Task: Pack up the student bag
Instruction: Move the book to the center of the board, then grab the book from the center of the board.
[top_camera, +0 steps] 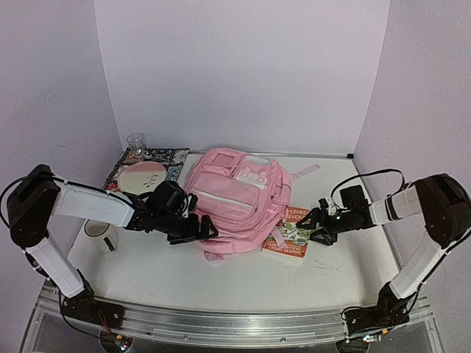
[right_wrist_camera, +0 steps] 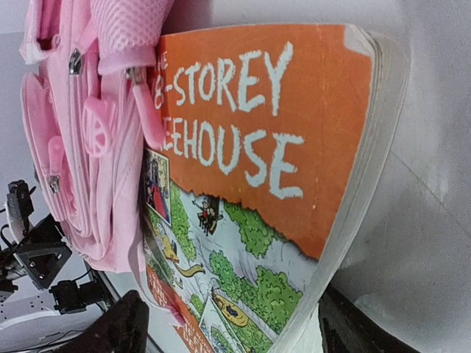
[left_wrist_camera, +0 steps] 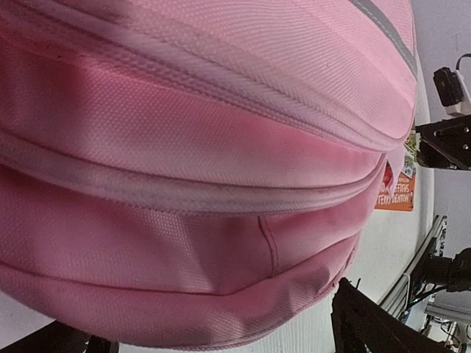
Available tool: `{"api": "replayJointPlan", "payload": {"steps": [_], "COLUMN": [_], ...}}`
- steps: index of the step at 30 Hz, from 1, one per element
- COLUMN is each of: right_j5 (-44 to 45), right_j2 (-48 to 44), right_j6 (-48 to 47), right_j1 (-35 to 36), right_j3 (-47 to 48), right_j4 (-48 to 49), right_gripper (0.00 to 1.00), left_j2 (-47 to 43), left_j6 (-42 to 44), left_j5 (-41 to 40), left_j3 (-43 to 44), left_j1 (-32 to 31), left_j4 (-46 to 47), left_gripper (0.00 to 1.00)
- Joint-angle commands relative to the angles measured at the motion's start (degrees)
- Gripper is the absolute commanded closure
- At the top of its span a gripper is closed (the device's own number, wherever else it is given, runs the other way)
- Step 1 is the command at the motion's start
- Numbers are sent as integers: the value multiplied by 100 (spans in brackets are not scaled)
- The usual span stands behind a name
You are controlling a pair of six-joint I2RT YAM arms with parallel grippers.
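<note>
Your left tool (top_camera: 202, 229) is released, its jaws spread wide. It sits low against the near-left side of the student bag (top_camera: 234, 198). In the left wrist view pink fabric and zip seams fill nearly everything, and you see only one dark fingertip (left_wrist_camera: 368, 327) at the bottom right and a sliver of the other at the bottom left.

Your right tool (top_camera: 310, 228) is also unclenched, and it reaches in from the right at the book (top_camera: 288, 232). In the right wrist view its fingers (right_wrist_camera: 118, 327) stand either side of the book's near corner, with a gap showing on the left side, so nothing is gripped. The orange cover reads "STOREY" above a cartoon of trees.

You'll find the bag lying in the middle of the counter (top_camera: 243, 283), front pockets up. Its right edge touches the book, and a pink strap and a zip pull lie over the cover.

At the far left there is a clear glass (top_camera: 136, 141), beside a patterned mat (top_camera: 168, 156) with a round pink plate (top_camera: 141, 177) on it. A mug (top_camera: 99, 232) stands under your left arm.
</note>
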Motion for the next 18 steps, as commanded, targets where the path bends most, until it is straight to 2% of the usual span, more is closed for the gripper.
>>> {"api": "replayJointPlan", "payload": {"steps": [1, 5, 16, 18], "right_j5": [20, -45, -361, -376], "right_j2": [285, 302, -68, -163], "right_j6": [195, 301, 417, 429], "right_j1": [45, 45, 45, 45], "right_j3": [184, 182, 226, 204], "right_j4": [150, 357, 475, 469], "right_gripper": [33, 53, 96, 100], "left_j2": [347, 473, 98, -52], "left_j6": [-194, -226, -264, -263], "left_j5": [202, 407, 397, 386], "left_j3": [423, 527, 215, 165], "left_j1": [-52, -53, -61, -61], "left_j4": [636, 750, 801, 797], "left_gripper": [1, 1, 0, 0]}}
